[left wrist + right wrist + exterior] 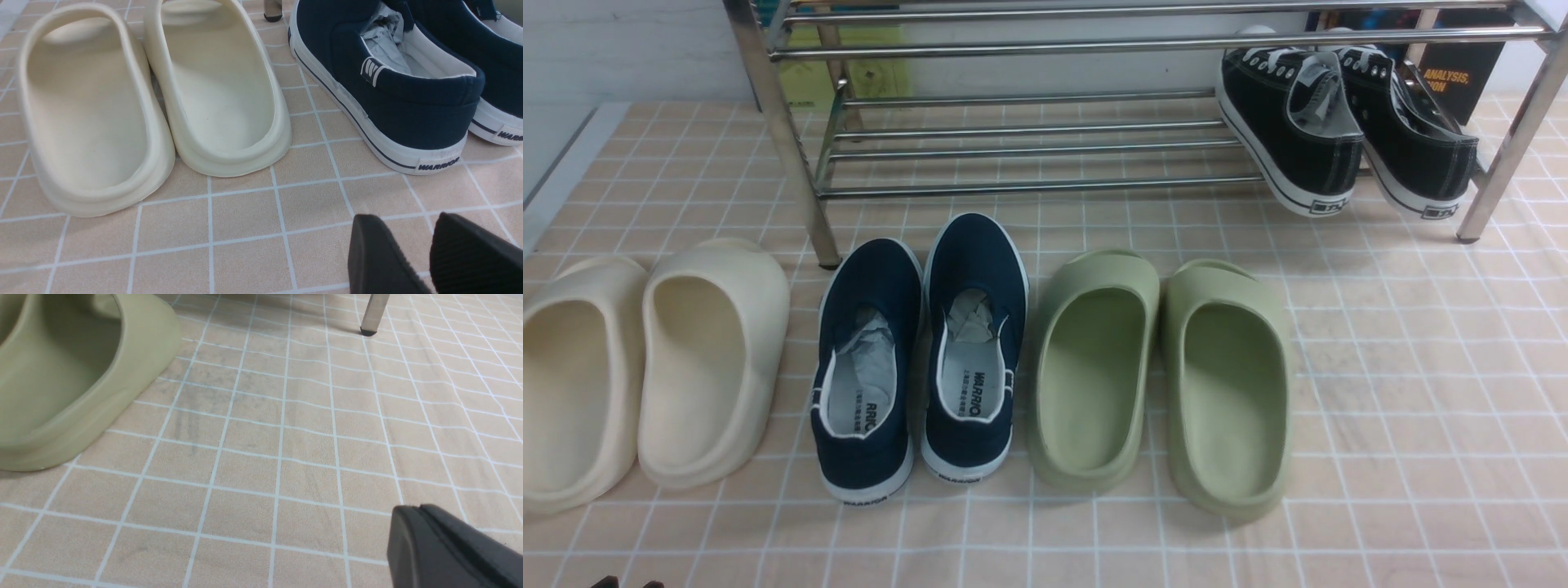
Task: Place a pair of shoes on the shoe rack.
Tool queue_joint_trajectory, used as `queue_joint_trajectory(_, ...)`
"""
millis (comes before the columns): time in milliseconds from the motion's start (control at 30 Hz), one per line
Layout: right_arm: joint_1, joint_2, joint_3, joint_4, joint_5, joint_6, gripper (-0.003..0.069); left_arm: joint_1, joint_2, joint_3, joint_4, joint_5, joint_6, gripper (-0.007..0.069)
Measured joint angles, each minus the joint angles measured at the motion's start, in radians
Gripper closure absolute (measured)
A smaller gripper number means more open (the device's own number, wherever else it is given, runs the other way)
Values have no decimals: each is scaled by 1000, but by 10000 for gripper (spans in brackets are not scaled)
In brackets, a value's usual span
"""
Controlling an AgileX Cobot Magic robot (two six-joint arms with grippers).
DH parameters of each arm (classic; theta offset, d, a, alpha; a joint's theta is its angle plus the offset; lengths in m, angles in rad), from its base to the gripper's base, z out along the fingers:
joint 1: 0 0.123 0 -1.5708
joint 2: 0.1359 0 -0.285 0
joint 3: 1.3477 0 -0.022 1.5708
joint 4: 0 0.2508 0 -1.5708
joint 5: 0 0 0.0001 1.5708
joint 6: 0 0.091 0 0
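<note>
The two black canvas sneakers (1290, 122) (1409, 143) rest side by side at the right end of the chrome shoe rack (1029, 45), on its lower rails, heels tilted down toward me. My left gripper (416, 245) hovers low over the tiled mat behind the heels of the navy and cream pairs. Its fingers stand apart with nothing between them, and only their dark tips (625, 582) show at the bottom edge of the front view. My right gripper (423, 514) is shut and empty, low over bare mat, right of the green slipper (61, 375).
Three pairs stand in a row in front of the rack: cream foam slippers (645, 367), navy slip-ons (923, 351) and green foam slippers (1160, 376). The rack's legs (784, 163) (1507, 147) stand on the mat. Books stand behind the rack.
</note>
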Motion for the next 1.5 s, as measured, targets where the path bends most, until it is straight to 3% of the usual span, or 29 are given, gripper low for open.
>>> queue_joint_trajectory(1500, 0, 0, 0, 0, 0, -1, 663, 0, 0, 0, 0, 0, 0, 384)
